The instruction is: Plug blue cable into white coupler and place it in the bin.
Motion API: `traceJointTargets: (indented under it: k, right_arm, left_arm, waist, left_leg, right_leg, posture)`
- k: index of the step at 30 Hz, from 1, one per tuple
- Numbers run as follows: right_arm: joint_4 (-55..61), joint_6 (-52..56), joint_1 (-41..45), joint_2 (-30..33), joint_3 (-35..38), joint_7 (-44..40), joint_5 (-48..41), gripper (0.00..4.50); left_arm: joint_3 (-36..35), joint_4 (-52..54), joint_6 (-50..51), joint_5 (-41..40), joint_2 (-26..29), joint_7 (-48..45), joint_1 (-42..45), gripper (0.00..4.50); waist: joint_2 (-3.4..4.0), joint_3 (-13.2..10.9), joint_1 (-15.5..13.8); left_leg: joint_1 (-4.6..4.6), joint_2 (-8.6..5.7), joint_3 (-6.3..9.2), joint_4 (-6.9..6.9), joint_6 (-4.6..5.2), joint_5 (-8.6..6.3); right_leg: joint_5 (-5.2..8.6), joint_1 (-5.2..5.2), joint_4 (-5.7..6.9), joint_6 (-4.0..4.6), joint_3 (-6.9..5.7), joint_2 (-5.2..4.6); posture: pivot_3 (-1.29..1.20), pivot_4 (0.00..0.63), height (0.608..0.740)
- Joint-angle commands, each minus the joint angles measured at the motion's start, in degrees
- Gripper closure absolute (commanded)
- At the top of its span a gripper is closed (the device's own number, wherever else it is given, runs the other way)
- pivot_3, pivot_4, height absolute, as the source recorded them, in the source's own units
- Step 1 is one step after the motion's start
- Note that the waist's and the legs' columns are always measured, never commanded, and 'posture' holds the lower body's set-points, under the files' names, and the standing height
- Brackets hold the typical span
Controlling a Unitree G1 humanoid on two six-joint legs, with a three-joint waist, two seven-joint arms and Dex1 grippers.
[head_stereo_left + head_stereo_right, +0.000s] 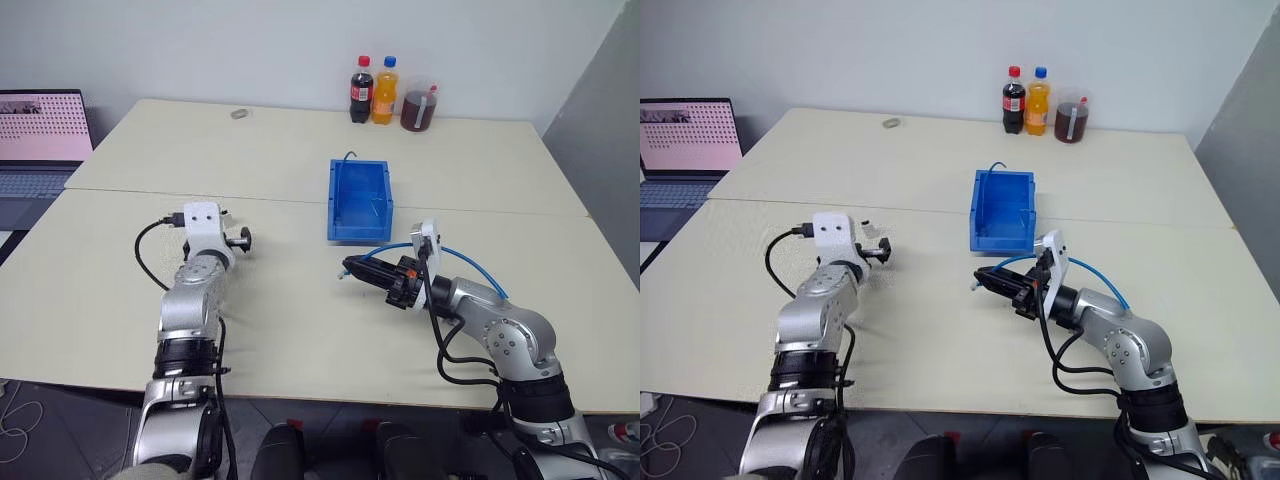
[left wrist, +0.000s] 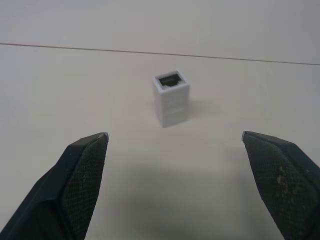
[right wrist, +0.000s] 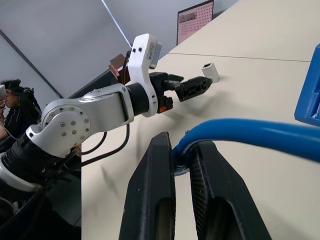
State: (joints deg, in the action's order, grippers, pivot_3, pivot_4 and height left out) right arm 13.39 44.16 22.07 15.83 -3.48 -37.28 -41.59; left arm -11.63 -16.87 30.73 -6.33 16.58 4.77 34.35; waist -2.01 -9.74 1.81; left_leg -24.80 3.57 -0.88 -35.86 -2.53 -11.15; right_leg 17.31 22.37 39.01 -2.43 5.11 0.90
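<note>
Evidently staged for mating, the two arms stood over the pale table (image 1: 300, 320) in complementary roles. Left gripper (image 2: 175, 137): fingers spread wide and grasping nothing, aimed nearly level at the white coupler (image 2: 171, 98), which stood upright on the tabletop just ahead of the fingertips and centred on the gap between them, not yet touched; its dark socket faced upward, an orientation that left its flat sides free for the fingers to pinch, so that this hand could, by judgement, close on the block and present the socket. Right gripper (image 3: 182, 165): fingers clenched on the blue cable (image 3: 260, 132) close to one end, the cable curving away from between them in a loop beside that arm; gripping near the plug probably kept the end stiff enough to steer into the socket, though the plug itself could not be made out. The bin (image 1: 360, 200) sat beyond the right fingertips, apart from both grippers, low lip toward the robot and still without the assembly. Step in hand, as judged: seizing the coupler, with plugging and depositing yet to be done. A likely hazard was tipping the small upright block while closing.
</note>
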Motion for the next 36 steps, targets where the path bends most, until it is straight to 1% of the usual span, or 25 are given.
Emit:
traceJointTargets:
  k: [1,4,9,17,19,20,21,26,27,29,33,36]
  right_arm:
    - [1.58,-1.32,0.71,-0.18,0.78,-0.11,-0.07,4.37]
    - [1.84,-1.34,0.64,-0.38,0.66,0.1,0.06,4.37]
    - [2.2,-1.29,0.3,-0.45,0.74,0.44,0.25,4.37]
    - [2.63,-1.18,-0.08,-0.45,0.71,0.79,0.28,4.37]
    - [2.69,-1.16,-0.13,-0.43,0.69,0.89,0.25,4.37]
    - [2.72,-1.15,-0.13,-0.42,0.68,0.94,0.23,4.37]
    - [2.74,-1.15,-0.13,-0.42,0.68,0.99,0.2,4.37]
    - [2.55,-1.24,0.03,-0.46,0.55,0.99,0.28,4.37]
    - [2.48,-1.27,0.09,-0.49,0.53,0.99,0.31,4.38]
    - [2.54,-1.26,0.13,-0.56,0.54,1.07,0.28,4.38]
    - [2.55,-1.3,0.16,-0.74,0.52,1.22,0.26,4.38]
    - [2.49,-1.35,0.14,-0.81,0.46,1.23,0.35,4.38]
  left_arm:
    - [-0.87,-9.22,-4.41,0.68,-0.61,1.5,6.56,0.0]
    - [-0.83,-17.19,-7.69,0.76,-0.52,1.32,10.94,0.0]
    - [-1.23,-27.16,-12.58,0.72,0.35,1.43,16.08,0.0]
    - [-1.36,-34.04,-16.49,0.65,0.79,1.6,19.19,0.0]
    - [-1.49,-35.19,-17.25,0.6,0.85,1.61,19.61,0.37]
    - [-1.6,-35.65,-17.55,0.5,0.86,1.61,19.79,0.44]
    - [-1.87,-36.15,-17.84,0.24,0.85,1.67,20.01,0.74]
    - [-2.28,-38.12,-19.05,0.11,1.18,1.49,20.99,1.74]
    - [-2.31,-38.34,-19.18,0.12,1.19,1.49,21.05,1.88]
    - [-2.51,-38.56,-19.11,0.09,1.16,1.68,20.95,2.38]
    - [-2.75,-38.77,-19.33,0.04,1.24,1.82,20.58,3.2]
    - [-2.87,-38.77,-19.3,-0.06,1.3,1.85,20.39,3.69]
  waist:
    - [0.0,0.0,-0.09]
    - [-0.01,-0.01,-0.12]
    - [-0.01,-0.01,-0.02]
    - [-0.02,-0.01,-0.09]
    - [-0.02,-0.01,-0.11]
    - [-0.02,-0.01,-0.1]
    - [-0.02,-0.01,-0.1]
    - [-0.02,-0.01,-0.09]
    - [-0.02,-0.01,-0.09]
    - [-0.02,-0.01,-0.09]
    - [-0.02,-0.01,-0.09]
    - [-0.02,-0.01,-0.09]
  left_leg:
    - [0.0,0.0,0.0,0.0,0.0,0.0]
    - [-0.02,-0.01,0.03,-0.01,0.0,0.0]
    - [-0.03,-0.01,0.02,0.02,-0.01,0.0]
    - [-0.04,-0.02,0.02,0.02,-0.03,-0.01]
    - [-0.05,-0.02,0.02,0.01,-0.03,-0.01]
    - [-0.05,-0.02,0.02,0.01,-0.03,-0.01]
    - [-0.05,-0.02,0.02,0.01,-0.04,-0.01]
    - [-0.05,-0.02,0.02,0.01,-0.04,-0.01]
    - [-0.05,-0.02,0.02,0.01,-0.04,-0.01]
    - [-0.05,-0.02,0.02,0.01,-0.04,-0.01]
    - [-0.05,-0.02,0.02,0.01,-0.04,-0.01]
    - [-0.05,-0.02,0.02,0.01,-0.04,-0.01]
  right_leg:
    - [0.0,0.0,0.0,0.01,0.0,0.0]
    - [0.0,0.0,-0.01,-0.03,-0.06,0.0]
    - [0.0,0.01,-0.01,-0.02,-0.06,0.0]
    - [-0.01,0.01,-0.01,-0.01,-0.08,0.0]
    - [-0.01,0.01,-0.01,-0.01,-0.09,0.0]
    - [-0.01,0.01,-0.01,-0.01,-0.09,0.0]
    - [-0.01,0.01,0.0,-0.01,-0.09,0.0]
    - [-0.02,0.01,0.0,0.0,-0.09,0.0]
    - [-0.02,0.01,0.0,0.0,-0.1,0.0]
    - [-0.02,0.01,0.0,0.0,-0.1,0.0]
    - [-0.02,0.01,0.0,0.0,-0.1,0.0]
    - [-0.07,0.01,0.01,0.09,-0.1,0.0]
  posture:
    - [0.0,0.15,0.74]
    - [0.0,0.15,0.74]
    - [0.0,0.15,0.74]
    - [0.0,0.15,0.74]
    - [0.0,0.15,0.74]
    - [0.0,0.15,0.74]
    - [0.0,0.15,0.74]
    - [0.0,0.15,0.74]
    - [0.0,0.15,0.74]
    - [0.0,0.15,0.74]
    - [0.0,0.15,0.74]
    - [0.0,0.15,0.74]
